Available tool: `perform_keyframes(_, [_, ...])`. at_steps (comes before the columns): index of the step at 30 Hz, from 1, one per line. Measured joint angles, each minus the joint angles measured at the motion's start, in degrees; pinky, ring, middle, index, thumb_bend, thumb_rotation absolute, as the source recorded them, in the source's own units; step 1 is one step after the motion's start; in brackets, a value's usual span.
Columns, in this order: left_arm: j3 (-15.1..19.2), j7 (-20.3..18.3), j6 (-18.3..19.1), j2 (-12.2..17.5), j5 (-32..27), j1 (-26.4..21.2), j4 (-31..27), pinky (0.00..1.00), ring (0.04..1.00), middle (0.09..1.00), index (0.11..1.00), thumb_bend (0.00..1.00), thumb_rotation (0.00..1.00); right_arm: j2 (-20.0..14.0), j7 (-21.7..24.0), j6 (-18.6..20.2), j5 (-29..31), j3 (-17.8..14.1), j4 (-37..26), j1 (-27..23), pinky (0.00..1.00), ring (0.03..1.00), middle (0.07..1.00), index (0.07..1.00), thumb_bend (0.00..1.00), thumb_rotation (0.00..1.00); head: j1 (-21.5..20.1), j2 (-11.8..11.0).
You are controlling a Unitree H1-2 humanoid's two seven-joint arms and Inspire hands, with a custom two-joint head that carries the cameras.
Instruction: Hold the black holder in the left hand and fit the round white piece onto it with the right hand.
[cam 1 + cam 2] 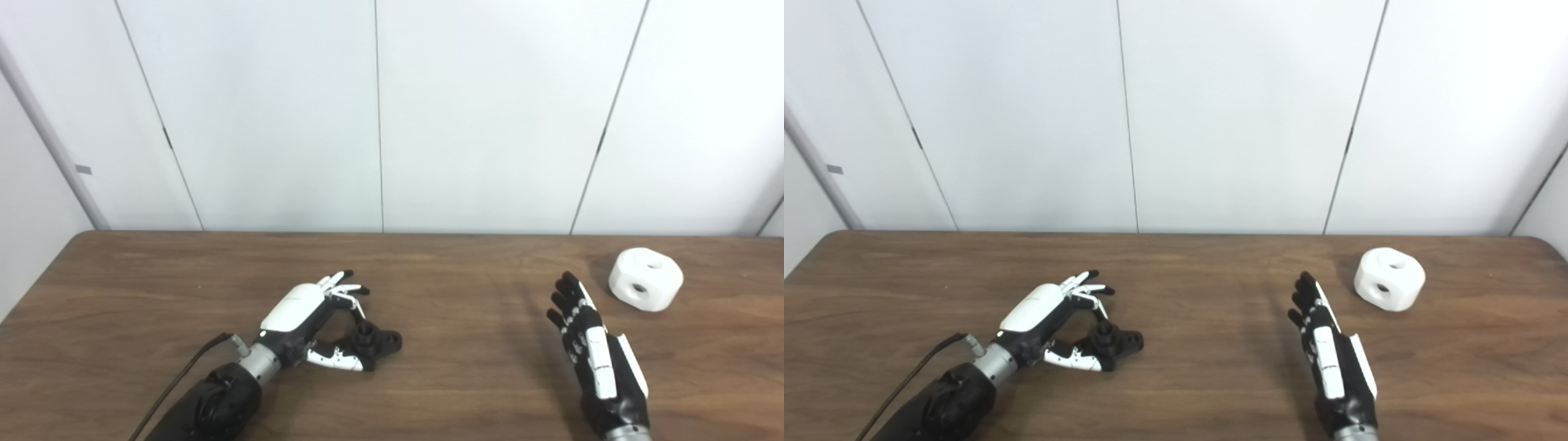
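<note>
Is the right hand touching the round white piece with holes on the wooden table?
Apart. The left eye view shows bare table between the right hand and the round white piece.

White-shelled left hand (300,312), black-tipped fingers, silver wrist, black cable, black-and-white right hand (597,355)

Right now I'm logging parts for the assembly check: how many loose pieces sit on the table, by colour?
Black: 1, the black holder, with the left hand's fingers around it
White: 1, the round white piece, beyond the open right hand
Total: 2
</note>
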Motion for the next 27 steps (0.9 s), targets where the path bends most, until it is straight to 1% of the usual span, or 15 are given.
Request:
perform_keyframes(1, [0.02,0.08,-0.24,-0.11,-0.09,-0.12,0.36,1.0,1.0,0.853,0.482,0.52,0.05,-0.04,-0.33,1.15,-0.89,0.13,-1.22,0.12,0.91,0.948,0.958,0.94,0.4,0.81,-0.78,0.0])
perform_keyframes(2, [0.04,0.15,-0.47,-0.21,-0.12,-0.22,0.6,1.0,1.0,0.854,0.482,0.52,0.05,-0.06,-0.67,2.43,-1.86,0.25,-2.77,0.24,0.89,0.943,0.954,0.931,0.4,0.72,-0.79,0.0])
perform_keyframes(3, [0.03,0.22,-0.73,-0.26,-0.12,-0.26,0.71,1.0,1.0,0.853,0.482,0.52,0.05,-0.06,-0.97,3.55,-2.96,0.37,-4.33,0.36,0.87,0.936,0.948,0.923,0.41,0.67,-2.18,-0.17])
perform_keyframes(5, [0.07,0.32,-1.28,-0.38,-0.27,-0.37,1.19,1.0,1.0,0.855,0.482,0.52,0.05,-0.01,-1.93,5.91,-4.93,0.42,-7.47,0.47,0.83,0.918,0.926,0.901,0.46,0.56,-2.9,-0.26])
perform_keyframes(9, [0.07,0.33,-1.72,-0.44,-0.88,-0.42,1.48,1.0,1.0,0.856,0.482,0.52,0.05,-0.36,-3.35,8.7,-10.04,0.3,-12.72,0.43,0.77,0.874,0.894,0.874,0.48,0.47,-3.78,-0.52])
perform_keyframes(12, [0.06,0.49,-1.77,-0.54,-1.03,-0.44,1.8,1.0,1.0,0.855,0.482,0.52,0.05,-1.77,-3.97,10.0,-14.58,-0.01,-18.04,0.21,0.75,0.851,0.875,0.863,0.47,0.38,-4.83,-0.97])
perform_keyframes(14, [0.07,0.92,-2.02,-0.63,-1.13,-0.5,2.5,1.0,1.0,0.853,0.482,0.52,0.05,-2.55,-3.99,11.43,-15.83,-0.52,-21.52,-0.19,0.74,0.853,0.878,0.863,0.47,0.33,-5.63,-1.23])
perform_keyframes(17, [-0.04,1.26,-2.35,-0.65,-1.15,-0.62,2.95,1.0,1.0,0.852,0.482,0.52,0.05,-2.94,-3.89,14.39,-17.43,-1.02,-26.86,-1.57,0.73,0.847,0.867,0.849,0.49,0.32,-7.03,-1.49])
perform_keyframes(18, [-0.1,1.32,-2.54,-0.68,-1.15,-0.75,3.2,1.0,1.0,0.851,0.482,0.52,0.05,-3.19,-3.74,14.91,-18.06,-1.02,-28.07,-2.07,0.72,0.845,0.863,0.842,0.49,0.32,-7.03,-1.49])
perform_keyframes(20, [-0.16,1.48,-3.26,-0.73,-1.18,-0.96,3.76,1.0,1.0,0.851,0.482,0.52,0.05,-4.1,-3.54,15.18,-19.63,-1.08,-30.17,-2.84,0.69,0.817,0.842,0.825,0.51,0.34,-8.61,-1.84])
perform_keyframes(21, [-0.15,1.72,-3.74,-0.74,-1.24,-1.03,4.11,1.0,1.0,0.85,0.482,0.52,0.05,-4.62,-3.52,15.13,-21.46,-1.2,-30.66,-3.08,0.67,0.796,0.818,0.807,0.54,0.35,-8.61,-1.85])
perform_keyframes(23, [-0.17,1.84,-4.28,-0.74,-1.24,-1.29,4.64,1.0,1.0,0.85,0.482,0.52,0.05,-6.16,-3.6,14.87,-25.05,-1.76,-30.79,-3.43,0.67,0.787,0.801,0.788,0.57,0.35,-9.93,-2.02])
perform_keyframes(25, [-0.17,1.95,-4.63,-0.73,-1.24,-1.32,4.83,1.0,1.0,0.849,0.482,0.52,0.05,-8.06,-3.89,14.35,-28.1,-2.79,-30.46,-3.5,0.66,0.781,0.789,0.764,0.61,0.32,-11.24,-2.29])
perform_keyframes(26, [-0.16,1.99,-4.71,-0.71,-1.24,-1.32,4.85,1.0,1.0,0.849,0.482,0.52,0.05,-8.83,-4.25,14.1,-29.28,-3.48,-30.08,-3.56,0.65,0.769,0.781,0.754,0.63,0.33,-11.25,-2.29])
perform_keyframes(27, [-0.17,2.06,-4.78,-0.7,-1.25,-1.32,4.93,1.0,1.0,0.848,0.482,0.52,0.05,-9.58,-5.08,13.43,-30.78,-4.2,-29.06,-3.73,0.62,0.752,0.768,0.741,0.63,0.32,-12.21,-2.55])
